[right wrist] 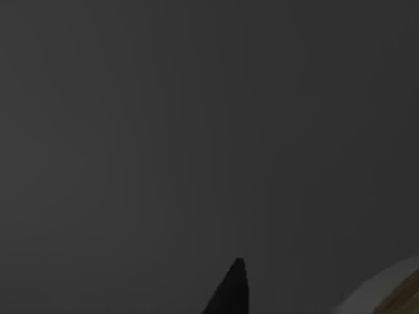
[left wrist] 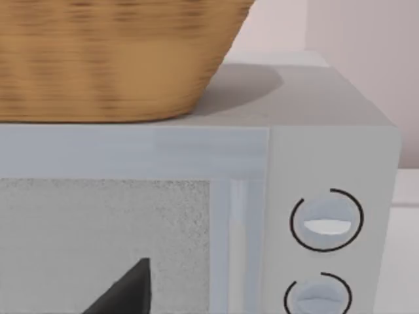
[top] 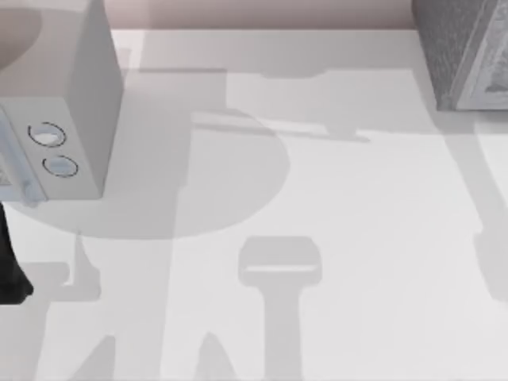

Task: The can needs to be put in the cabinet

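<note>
The cabinet (top: 459, 49), a grey speckled box with a lighter front panel, stands at the table's back right corner. The can is out of view. My left arm (top: 9, 266) is at the table's left edge, just in front of the white box with two dials (top: 71, 95). In the left wrist view, my left gripper (left wrist: 124, 294) shows as a dark tip close to that box's speckled door (left wrist: 105, 242). The right wrist view is dark, and my right gripper (right wrist: 230, 293) shows in it as a black tip.
A woven wicker basket (left wrist: 111, 59) sits on top of the white box (left wrist: 327, 144), beside its two round dials (left wrist: 326, 221). The white tabletop (top: 333, 206) between the two boxes carries only shadows.
</note>
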